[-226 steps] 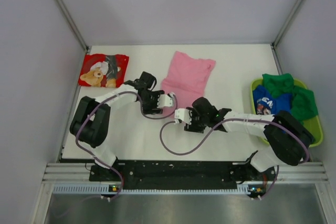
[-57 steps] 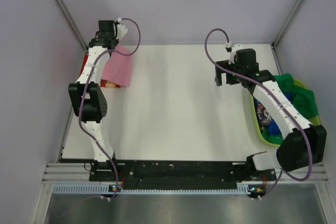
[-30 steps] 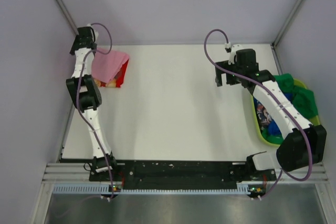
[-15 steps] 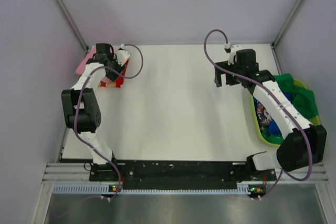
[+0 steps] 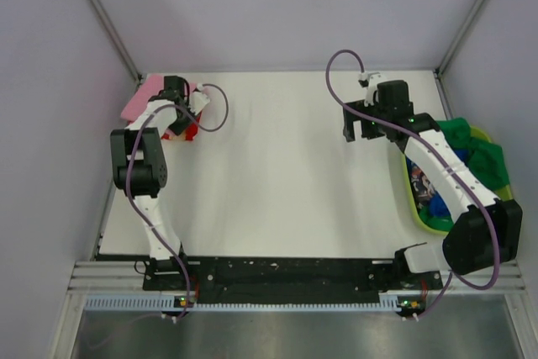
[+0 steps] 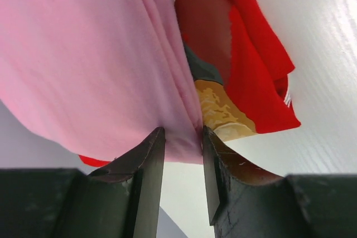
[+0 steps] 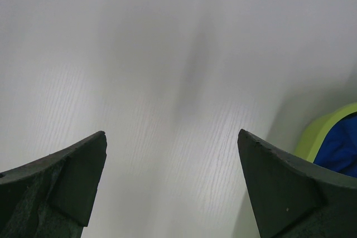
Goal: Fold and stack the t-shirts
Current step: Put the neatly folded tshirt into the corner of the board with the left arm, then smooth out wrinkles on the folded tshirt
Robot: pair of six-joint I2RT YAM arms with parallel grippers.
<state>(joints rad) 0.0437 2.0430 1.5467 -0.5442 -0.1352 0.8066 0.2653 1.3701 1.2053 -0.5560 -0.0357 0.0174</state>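
Part open around the pink shirt's edge, the left fingers (image 6: 155, 151) are over the red shirt (image 6: 254, 82) at the far-left corner of the counter (image 5: 277, 174). The right fingers (image 7: 72, 176) gape wide near the tray (image 7: 321, 132), which holds the blue shirt (image 7: 343, 144) and the green shirt (image 5: 487, 161).

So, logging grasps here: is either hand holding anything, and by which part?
The left hand holds nothing yet, its fingers part open around the pink shirt's folded edge; the right hand is open, empty.

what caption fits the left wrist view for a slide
The left gripper is about to close on the pink t-shirt over the red t-shirt.
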